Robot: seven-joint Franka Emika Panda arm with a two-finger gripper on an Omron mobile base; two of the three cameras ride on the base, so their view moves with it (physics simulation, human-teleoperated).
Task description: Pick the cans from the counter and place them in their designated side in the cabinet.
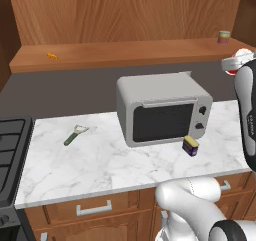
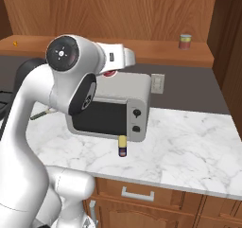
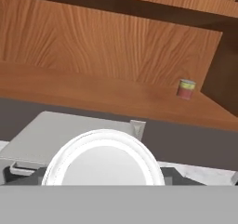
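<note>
Red can (image 3: 104, 165) was grasped by gripper (image 1: 235, 64) | above microwave (image 1: 162, 107) | best carry level toward cabinet shelf (image 1: 125, 52), far right.

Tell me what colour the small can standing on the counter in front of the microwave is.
Dark blue with a yellow label and top; the can shows best in the left base view.

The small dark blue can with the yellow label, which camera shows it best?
The left base view: the small dark blue can with the yellow label stands unobstructed on the white marble counter before the grey microwave. The right base view shows it smaller, yellow side on.
</note>
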